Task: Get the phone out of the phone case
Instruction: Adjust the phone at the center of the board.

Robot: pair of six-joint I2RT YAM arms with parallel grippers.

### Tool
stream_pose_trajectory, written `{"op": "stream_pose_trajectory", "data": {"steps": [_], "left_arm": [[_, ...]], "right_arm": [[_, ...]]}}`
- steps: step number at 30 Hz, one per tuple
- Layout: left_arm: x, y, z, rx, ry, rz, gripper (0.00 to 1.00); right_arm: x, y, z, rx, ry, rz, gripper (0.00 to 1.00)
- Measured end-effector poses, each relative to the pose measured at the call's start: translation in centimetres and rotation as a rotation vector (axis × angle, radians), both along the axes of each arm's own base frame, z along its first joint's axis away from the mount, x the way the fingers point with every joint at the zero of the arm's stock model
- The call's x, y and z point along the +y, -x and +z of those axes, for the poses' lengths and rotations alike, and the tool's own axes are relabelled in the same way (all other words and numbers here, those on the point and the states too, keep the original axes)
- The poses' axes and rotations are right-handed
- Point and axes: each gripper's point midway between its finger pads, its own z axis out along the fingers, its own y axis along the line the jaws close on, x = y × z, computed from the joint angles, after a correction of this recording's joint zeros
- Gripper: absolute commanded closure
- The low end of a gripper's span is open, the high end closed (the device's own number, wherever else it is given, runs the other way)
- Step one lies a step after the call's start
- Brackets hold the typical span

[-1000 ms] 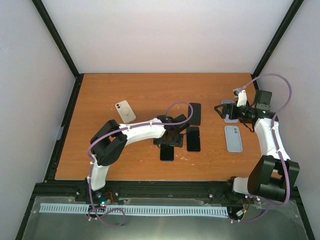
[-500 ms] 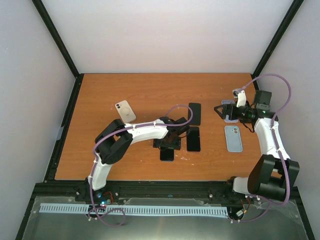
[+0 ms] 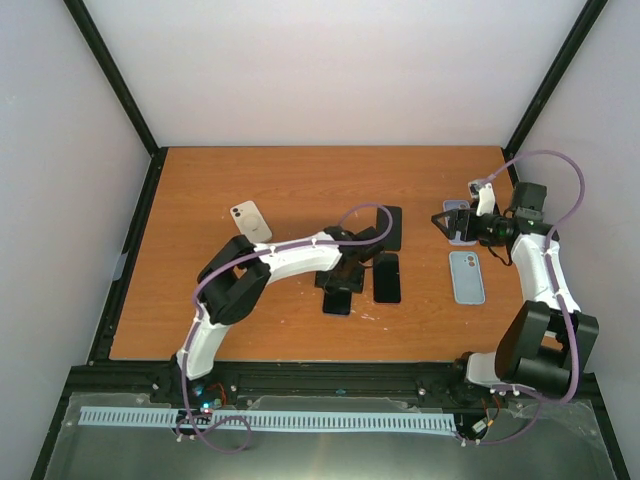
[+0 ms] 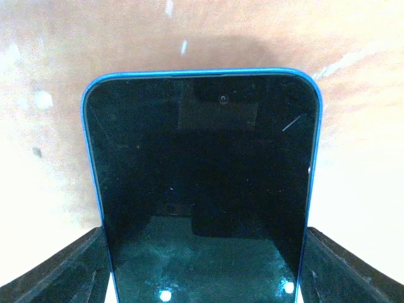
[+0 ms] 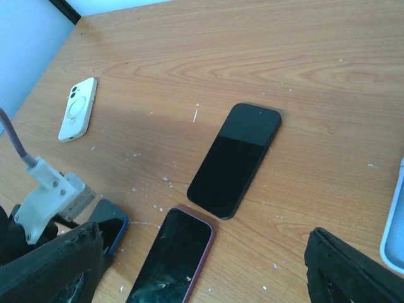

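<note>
**Desk:** Where's the phone (image 4: pixel 202 189), and which arm have you got on it?

**Me:** It lies screen-up on the bench (image 3: pixel 200 300), a little toward 6 o'clock from the middle, and has a blue frame (image 4: pixel 202 72). My left hand (image 3: pixel 340 283) is directly over it. The right hand (image 3: pixel 452 222) is well apart, out at the 3 o'clock side, so I'd say the left does this one.

**Desk:** How does the phone lie against the left hand?

**Me:** In my left wrist view its long axis runs 12 to 6, with the front camera at the 12 end. My fingers (image 4: pixel 63 271) stand at 9 and 3, one beside each long edge, so they span the short way across. That's the line-up I want.

**Desk:** Are you pinching it?

**Me:** Yes, with the left hand. The left hand has closed on the phone, and each finger is pressed against its edge. I think no bench shows in between. The right hand is spread wide, with nothing between its fingers.

**Desk:** Anything crowding you?

**Me:** A pink-edged phone (image 5: pixel 170 255) lies near, at 3 o'clock of mine and parallel to it. My guess is the 3 o'clock finger has room between the two.

**Desk:** What does the next move turn on?

**Me:** I need to keep my grip on those long edges, then carry the phone toward the back.
</note>
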Motion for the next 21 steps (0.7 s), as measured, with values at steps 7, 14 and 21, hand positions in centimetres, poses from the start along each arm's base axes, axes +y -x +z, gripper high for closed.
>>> {"op": "stream_pose_trajectory", "data": {"steps": [7, 14, 21], "left_arm": [[-1.4, -7.0, 3.3, -0.12, 0.048, -0.013, 0.4], [-1.8, -16.8, 4.7, -0.252, 0.086, -0.002, 0.43], [-3.0, -19.8, 3.5, -0.297, 0.106, -0.062, 0.43]], "right_arm": [[-0.1, 0.1, -0.5, 0.021, -0.021, 0.006, 0.16], [-0.2, 0.1, -0.7, 0.029, -0.021, 0.003, 0.16], [-0.3, 0.0, -0.9, 0.032, -0.014, -0.003, 0.16]]}}
